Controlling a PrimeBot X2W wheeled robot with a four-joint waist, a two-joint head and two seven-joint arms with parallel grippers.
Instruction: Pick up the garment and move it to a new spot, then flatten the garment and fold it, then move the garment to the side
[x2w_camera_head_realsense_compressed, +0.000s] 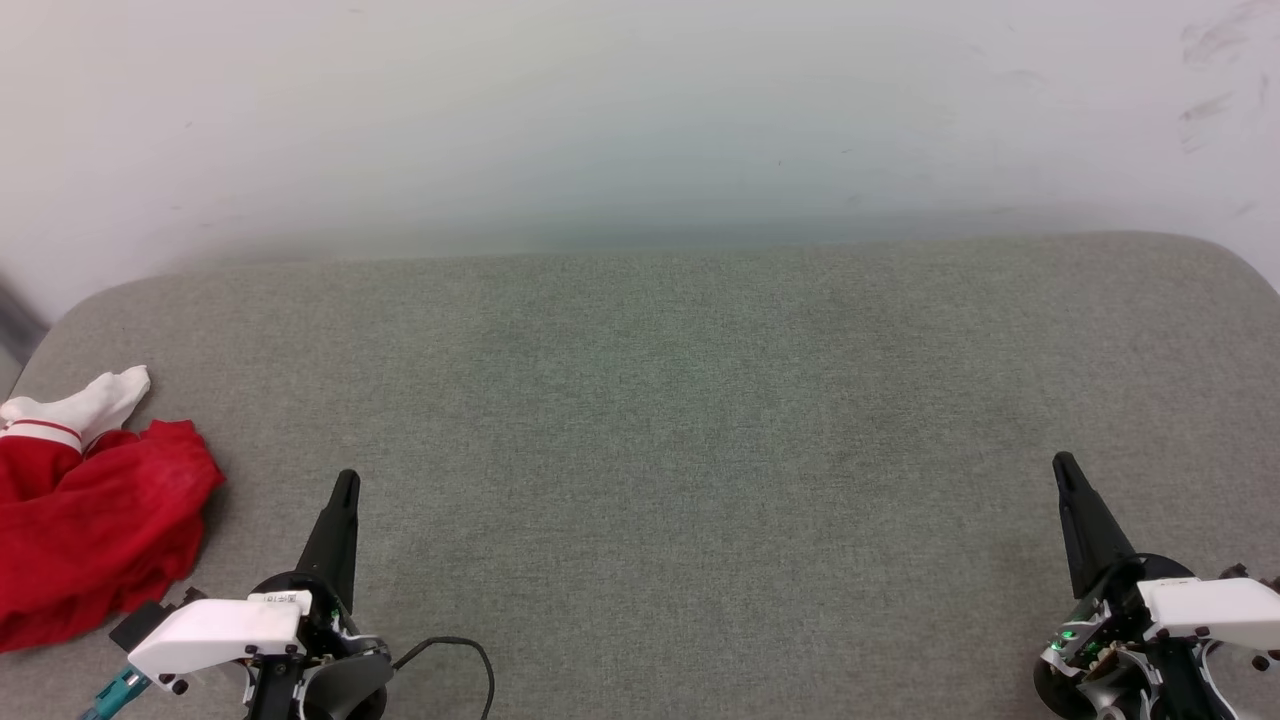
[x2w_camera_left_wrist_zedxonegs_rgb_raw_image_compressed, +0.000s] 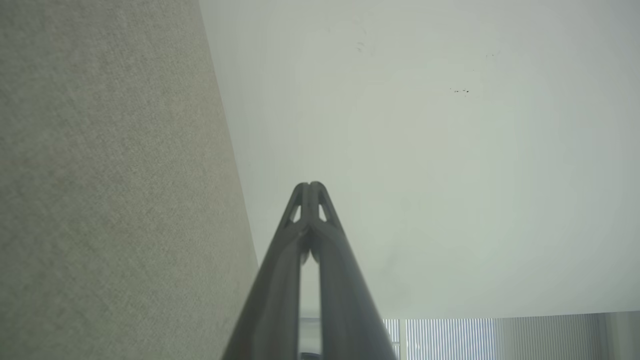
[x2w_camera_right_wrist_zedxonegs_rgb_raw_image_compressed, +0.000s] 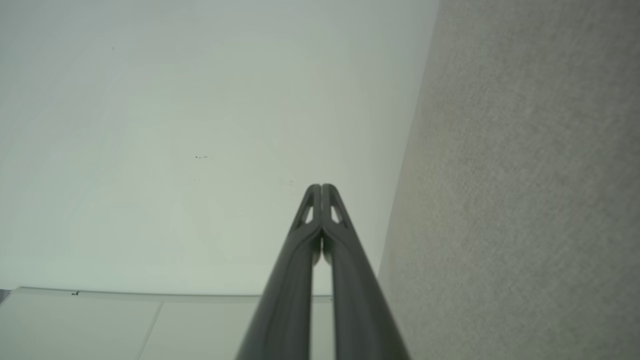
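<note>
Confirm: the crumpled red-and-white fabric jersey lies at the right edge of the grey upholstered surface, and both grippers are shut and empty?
No, the crumpled red-and-white fabric jersey lies at the left edge of the grey upholstered surface, not the right; the head view shows it. The left gripper and right gripper are shut and empty.

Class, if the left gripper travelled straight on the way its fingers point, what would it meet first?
Probably the white wall: the shut left gripper points at it, over the grey fabric surface. The crumpled red-and-white garment lies off to its left. Depth is uncertain.
</note>
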